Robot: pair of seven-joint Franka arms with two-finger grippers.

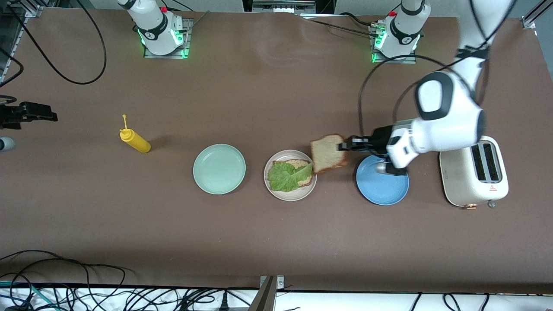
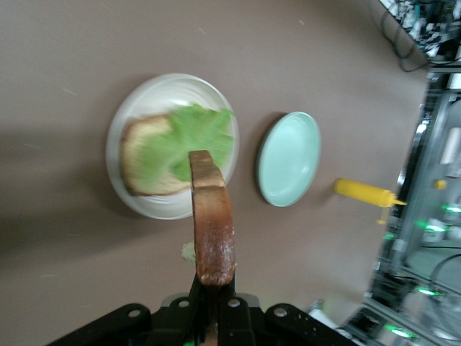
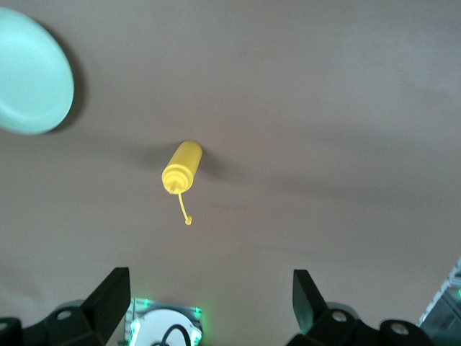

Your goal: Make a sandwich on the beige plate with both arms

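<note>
Order follows the front view, from the right arm's end of the table to the left arm's end.

1. Right gripper (image 3: 209, 303): waits high over the table at the right arm's end, over the yellow squeeze bottle (image 1: 135, 141). Its 2 fingers stand wide apart with nothing between them.
2. Yellow squeeze bottle: stands upright on the brown table (image 1: 259, 86), well apart from the plates.
3. Mint-green plate (image 1: 219, 169): sits just beside the beige plate, toward the right arm's end. It carries nothing.
4. Beige plate (image 1: 290, 195): holds 1 bread slice (image 1: 298, 164) lying flat, with a ruffled green lettuce leaf (image 1: 286, 176) on top covering most of it. The part of the slice toward the left arm's end shows bare.
5. Second bread slice (image 1: 329, 153): held in the air, over the gap between the beige plate and the blue plate, overlapping the beige plate's rim. The left wrist view shows it edge-on (image 2: 213, 223).
6. Left gripper (image 1: 345, 144): clamped on the crust edge of the second bread slice, over the blue plate's rim.
7. Blue plate (image 1: 382, 190): sits between the beige plate and the toaster.
8. Cream toaster (image 1: 473, 177): stands at the left arm's end, 2 slots facing up.
</note>
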